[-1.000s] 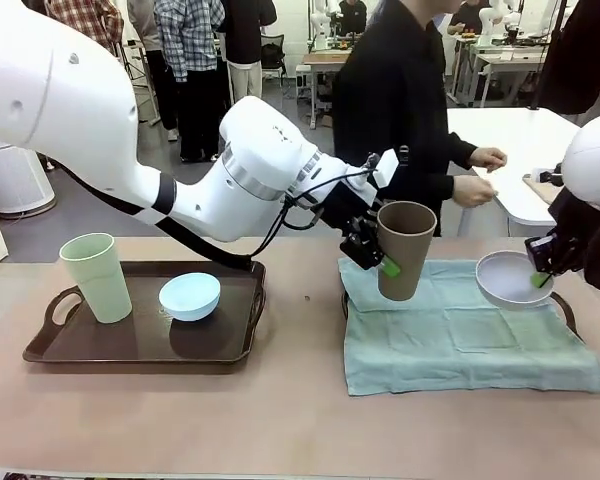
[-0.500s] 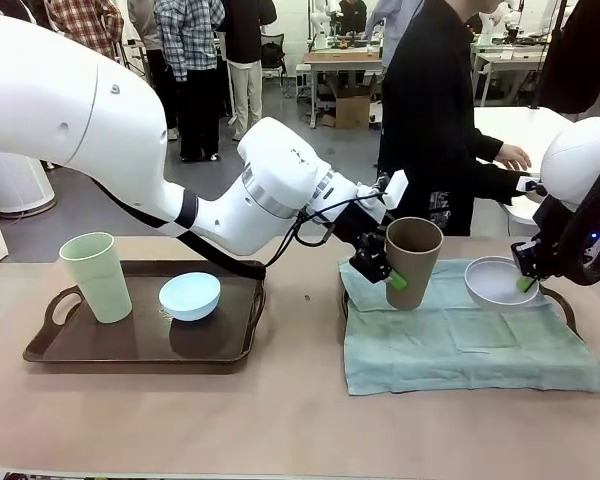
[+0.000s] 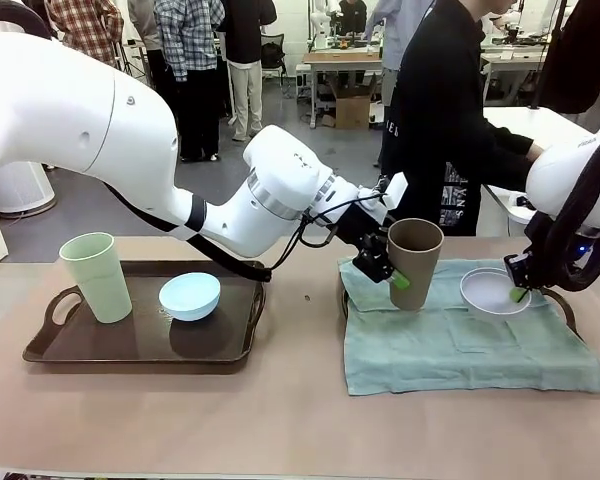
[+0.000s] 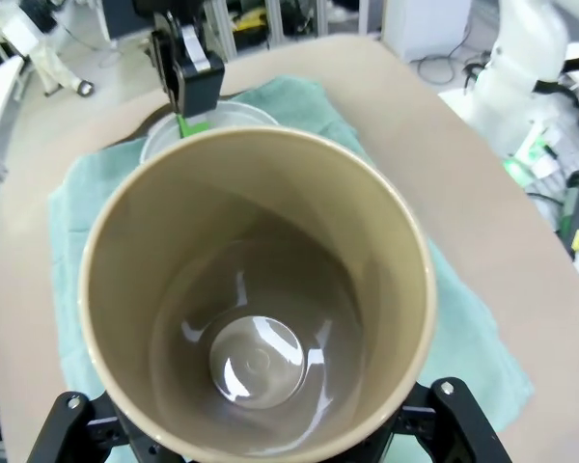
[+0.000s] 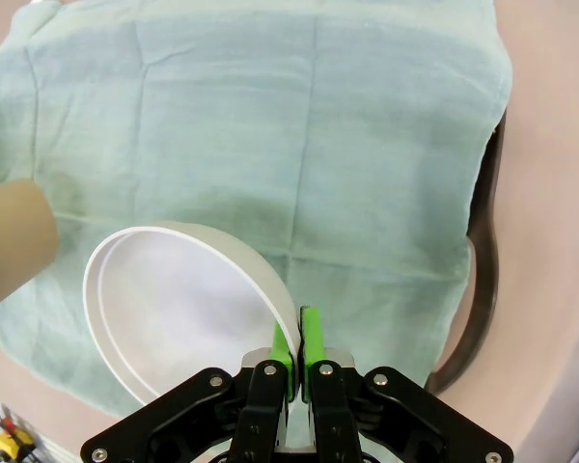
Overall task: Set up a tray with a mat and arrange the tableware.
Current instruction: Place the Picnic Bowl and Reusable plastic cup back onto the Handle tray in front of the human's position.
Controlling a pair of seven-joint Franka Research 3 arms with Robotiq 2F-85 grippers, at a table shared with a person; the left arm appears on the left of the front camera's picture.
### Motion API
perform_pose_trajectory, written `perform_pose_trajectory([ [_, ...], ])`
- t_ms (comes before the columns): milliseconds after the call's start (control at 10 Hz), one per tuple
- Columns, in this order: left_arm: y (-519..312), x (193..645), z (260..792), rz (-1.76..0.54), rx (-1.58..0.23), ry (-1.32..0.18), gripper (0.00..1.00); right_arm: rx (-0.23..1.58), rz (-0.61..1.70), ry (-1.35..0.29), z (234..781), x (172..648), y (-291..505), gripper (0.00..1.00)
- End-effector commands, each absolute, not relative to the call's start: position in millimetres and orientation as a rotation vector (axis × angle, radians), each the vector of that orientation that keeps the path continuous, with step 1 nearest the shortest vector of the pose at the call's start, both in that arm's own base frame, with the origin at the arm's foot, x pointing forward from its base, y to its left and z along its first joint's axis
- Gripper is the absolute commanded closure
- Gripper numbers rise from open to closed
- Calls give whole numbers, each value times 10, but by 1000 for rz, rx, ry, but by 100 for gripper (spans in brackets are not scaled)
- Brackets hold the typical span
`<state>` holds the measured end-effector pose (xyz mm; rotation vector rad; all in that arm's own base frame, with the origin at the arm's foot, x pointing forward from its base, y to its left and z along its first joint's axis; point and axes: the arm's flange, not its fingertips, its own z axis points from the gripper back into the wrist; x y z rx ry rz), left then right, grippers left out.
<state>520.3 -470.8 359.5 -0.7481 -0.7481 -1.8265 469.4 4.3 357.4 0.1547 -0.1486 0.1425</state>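
Currently | left gripper (image 3: 385,272) clasping tumbler (image 3: 416,255) by its side, holding it upright for setting on mat (image 3: 460,350), far-left | right gripper (image 3: 520,292) pinching bowl (image 3: 485,293) rim, holding it level, mat's right.

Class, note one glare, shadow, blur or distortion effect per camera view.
Left wrist view: glare patches inside the glossy tall tan-brown tumbler, rim bulged by the wide lens. Right wrist view: that tumbler blurred at the edge, the small white round bowl sharp. Front view: soft shadow under the light blue round bowl.
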Motion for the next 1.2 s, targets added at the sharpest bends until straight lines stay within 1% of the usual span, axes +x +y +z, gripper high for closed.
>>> perform_pose_trajectory([
  [0, -4674, 5266, 3559, -1818, -844, -770, 15, 188, 170, -178, 3482, 4828, -15, 95],
  [300, -4639, 5360, 3436, -1763, -909, -714, 15, 194, 184, -185, 3422, 4882, -49, 95],
  [700, -4618, 5427, 3308, -1752, -874, -666, 15, 195, 186, -193, 3382, 4887, -95, 95],
  [800, -4629, 5422, 3308, -1766, -862, -656, 15, 196, 192, -187, 3371, 4878, -96, 48],
  [900, -4640, 5418, 3322, -1775, -865, -659, 0, 200, 194, -187, 3373, 4874, -98, 35],
  [1000, -4649, 5401, 3346, -1786, -848, -656, 0, 201, 189, -187, 3388, 4868, -98, 0],
  [1100, -4647, 5384, 3383, -1784, -831, -643, 0, 198, 187, -191, 3426, 4850, -95, 15],
])
